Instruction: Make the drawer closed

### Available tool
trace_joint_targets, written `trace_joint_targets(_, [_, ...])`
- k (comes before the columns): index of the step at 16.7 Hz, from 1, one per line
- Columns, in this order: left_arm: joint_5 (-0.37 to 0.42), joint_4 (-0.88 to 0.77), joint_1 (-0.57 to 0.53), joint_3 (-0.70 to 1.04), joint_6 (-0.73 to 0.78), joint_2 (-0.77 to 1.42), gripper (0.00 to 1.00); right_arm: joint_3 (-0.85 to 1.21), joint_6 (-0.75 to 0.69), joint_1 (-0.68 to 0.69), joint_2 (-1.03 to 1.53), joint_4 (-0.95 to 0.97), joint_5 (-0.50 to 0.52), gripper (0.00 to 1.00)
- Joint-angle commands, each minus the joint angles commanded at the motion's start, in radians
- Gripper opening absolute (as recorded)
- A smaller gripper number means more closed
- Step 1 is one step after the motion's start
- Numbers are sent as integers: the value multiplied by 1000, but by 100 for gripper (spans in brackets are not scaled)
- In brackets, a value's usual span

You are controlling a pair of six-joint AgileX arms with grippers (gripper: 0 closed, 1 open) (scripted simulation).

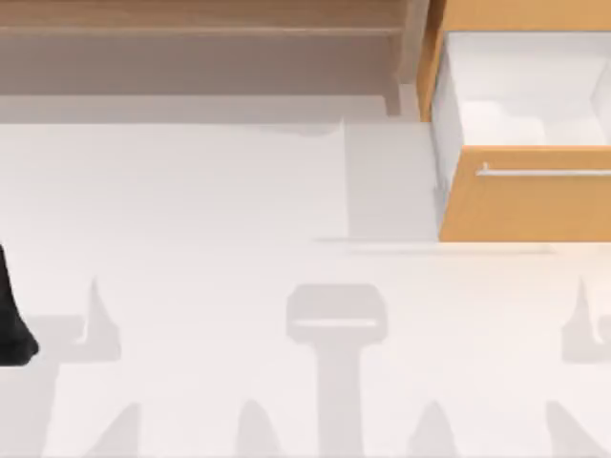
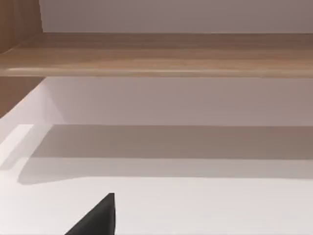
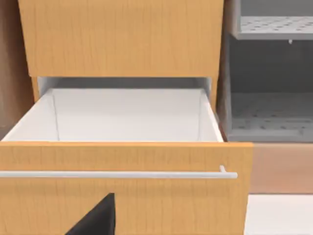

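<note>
The drawer sits at the far right corner of the worktop and it is pulled out. Its white inner walls are open to the overhead camera, and its orange-tan front faces the near edge. The thin silver handle runs level across that front, close under its top edge.

From the right wrist camera the drawer front is straight ahead and close, handle across it, white box open behind. Above it is another flat orange-tan panel, and beside the cabinet a grey rack with perforated shelves. One dark fingertip of the right gripper pokes in, set in front of the drawer front below the handle. Whether it touches the wood I cannot tell, nor whether that gripper is open or closed.

At the left edge of the worktop a dark part of the left arm is parked, well apart from the drawer. Its wrist camera looks at the long brown shelf along the far edge, and one dark tip of the left gripper hangs over bare white worktop. I cannot tell if it is open or closed.
</note>
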Motion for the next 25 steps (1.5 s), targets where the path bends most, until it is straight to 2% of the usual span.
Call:
trace_joint_targets(5, [0,0,0,0,0,0,100,55,1,-48,71,37,-43,100])
trace_joint_targets(13, [0,0,0,0,0,0,100,339,10,-286,562,228,-284,100])
trace_joint_targets(17, [0,0,0,0,0,0,100,443,12,-375,740,298,-372,100])
trace_joint_targets(25, [0,0,0,0,0,0,100,459,2,-387,775,319,-383,100])
